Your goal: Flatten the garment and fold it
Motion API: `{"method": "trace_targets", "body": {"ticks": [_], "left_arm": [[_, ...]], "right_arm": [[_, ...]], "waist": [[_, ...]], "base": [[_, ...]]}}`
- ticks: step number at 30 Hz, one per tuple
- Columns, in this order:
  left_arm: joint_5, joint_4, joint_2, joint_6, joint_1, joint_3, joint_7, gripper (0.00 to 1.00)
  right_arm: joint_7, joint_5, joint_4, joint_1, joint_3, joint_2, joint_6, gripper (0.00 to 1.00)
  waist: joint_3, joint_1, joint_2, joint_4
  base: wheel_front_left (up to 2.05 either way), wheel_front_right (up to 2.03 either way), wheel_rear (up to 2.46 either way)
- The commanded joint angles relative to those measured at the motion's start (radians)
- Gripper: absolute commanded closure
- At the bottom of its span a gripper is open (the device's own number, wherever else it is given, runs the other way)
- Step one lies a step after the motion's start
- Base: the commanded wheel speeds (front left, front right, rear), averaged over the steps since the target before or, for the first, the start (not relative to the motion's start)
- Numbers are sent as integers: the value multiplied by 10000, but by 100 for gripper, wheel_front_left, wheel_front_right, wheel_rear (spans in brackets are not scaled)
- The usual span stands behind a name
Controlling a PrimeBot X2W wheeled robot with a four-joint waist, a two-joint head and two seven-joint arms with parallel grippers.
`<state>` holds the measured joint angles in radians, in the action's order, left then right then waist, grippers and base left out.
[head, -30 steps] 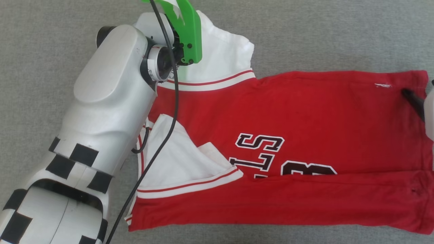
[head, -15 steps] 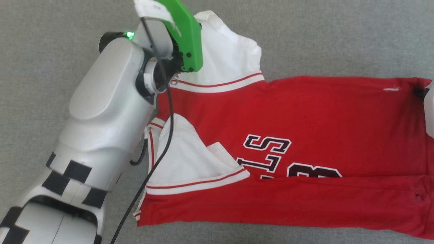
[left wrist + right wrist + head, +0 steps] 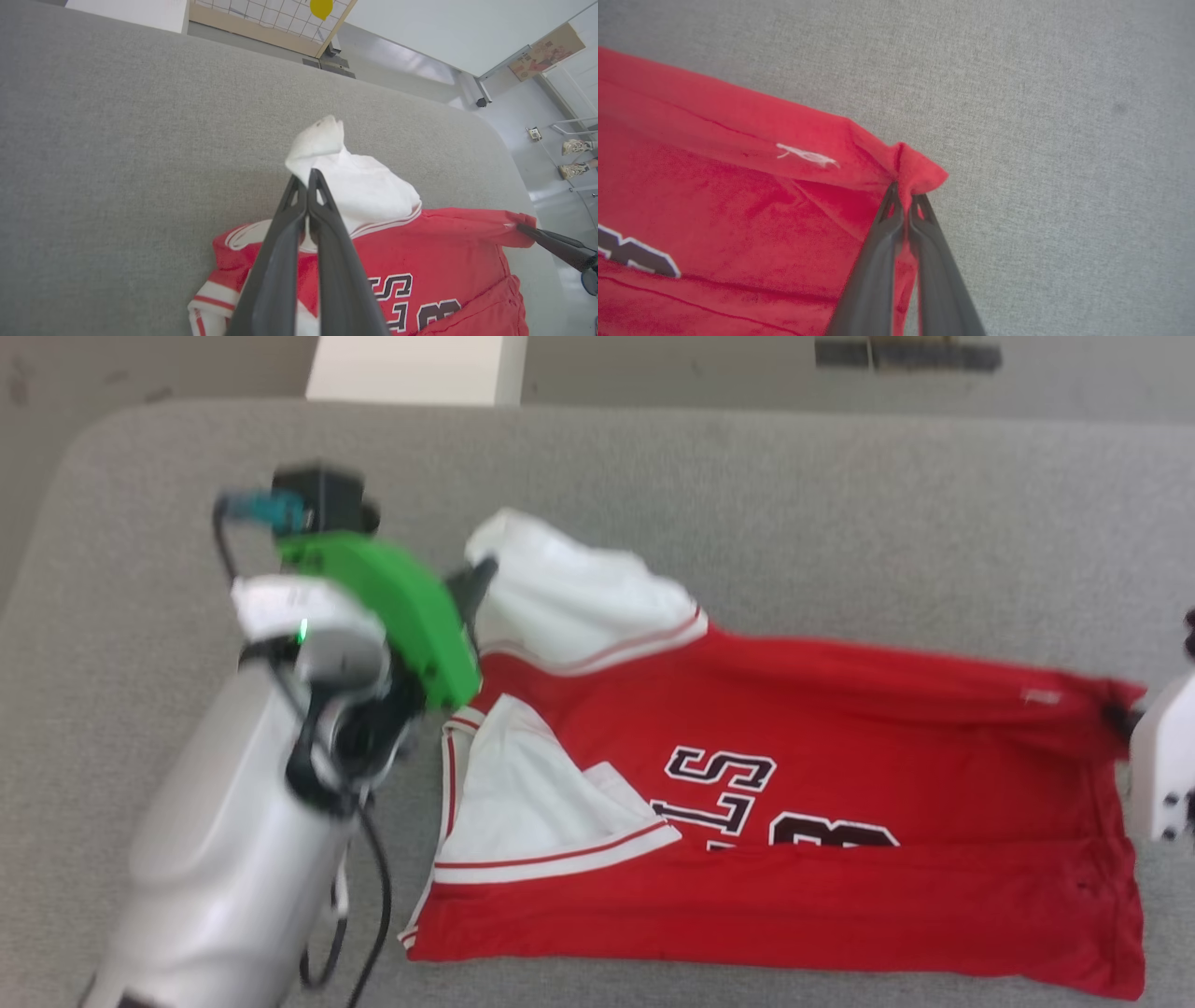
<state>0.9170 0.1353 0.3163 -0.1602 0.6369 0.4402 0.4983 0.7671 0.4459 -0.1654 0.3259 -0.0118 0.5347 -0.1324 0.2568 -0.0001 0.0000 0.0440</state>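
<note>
At the left, the robot's pale left arm (image 3: 233, 859) reaches up over the grey cloth-covered surface (image 3: 794, 476). It has a green bracket (image 3: 401, 607) at its wrist and a black cable (image 3: 378, 896) looping down beside it. The left gripper (image 3: 306, 179) is clenched on the far white sleeve (image 3: 355, 186) of the garment (image 3: 840, 737), pinching a fold so that a tip of white cloth stands up past the fingertips.

The garment lies spread across the middle of the surface, sleeves to the left and hem to the right. The near white sleeve (image 3: 532, 803) is folded in over the red chest and covers the start of the print. Of the dark, white-edged lettering (image 3: 719, 789) I can read an S and, under it, LS. The number (image 3: 831, 831) beside them is half tucked beneath the folded near band of red and could be a 3 or an 8.

A small white mark (image 3: 808, 155) sits near the far right corner; I can't tell what it is. There the right gripper (image 3: 903, 189) is clamped on the bunched red corner of the hem. In the head view its white body is cut off by the right edge, and that whole view is somewhat blurred.
</note>
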Motion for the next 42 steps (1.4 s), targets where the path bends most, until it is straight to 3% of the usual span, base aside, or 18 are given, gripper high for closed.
{"method": "trace_targets", "body": {"ticks": [1, 8, 14, 26, 27, 28, 29, 36, 42], "left_arm": [[172, -290, 113, -99, -550, -121, -111, 100], [823, -1796, 403, -600, -3247, -584, -488, 100], [1320, -2409, 246, -947, -5225, -926, -1032, 100], [1662, -668, -54, -1054, -6371, -1014, -1408, 100], [1684, -512, -97, -1048, -6360, -1059, -1477, 69], [1707, -419, -136, -1036, -6339, -1116, -1558, 32], [1702, -332, -144, -1023, -6310, -1155, -1623, 0], [1386, -617, 396, -1354, -6225, -1312, -1567, 0], [687, -1857, 1046, -1754, -5980, -1714, -2094, 0]], "right_arm": [[-77, -107, -5, -286, 74, -177, 17, 100], [-109, -301, 22, -1385, 435, -793, 17, 100], [-125, -388, 50, -2074, 706, -1183, 17, 100], [-289, -706, -488, -2856, 885, -1810, 17, 100], [-397, -756, -525, -2855, 934, -1868, 17, 100], [-485, -786, -557, -2854, 944, -1901, 17, 78], [-592, -804, -578, -2850, 991, -1938, 17, 0], [-868, -587, 86, -3180, 1542, -2033, 17, 0], [-551, -361, 1186, -3673, 2991, -2107, 17, 0]], "waist": [[-950, 1, 0, 91], [-1300, 1, 0, 29], [-1326, 1, 0, -69], [-1334, 1, 0, -224], [-1380, 1, 0, -251], [-1432, 1, 0, -274], [-1482, 1, 0, -301], [-1912, 1, 0, -384], [-2064, 1, 0, -386]], "base": [[0, 0, 0], [0, 0, 0], [0, 0, 0], [0, 0, 0], [0, 0, 0], [0, 0, 0], [0, 0, 0], [0, 0, 0], [0, 0, 0]]}}
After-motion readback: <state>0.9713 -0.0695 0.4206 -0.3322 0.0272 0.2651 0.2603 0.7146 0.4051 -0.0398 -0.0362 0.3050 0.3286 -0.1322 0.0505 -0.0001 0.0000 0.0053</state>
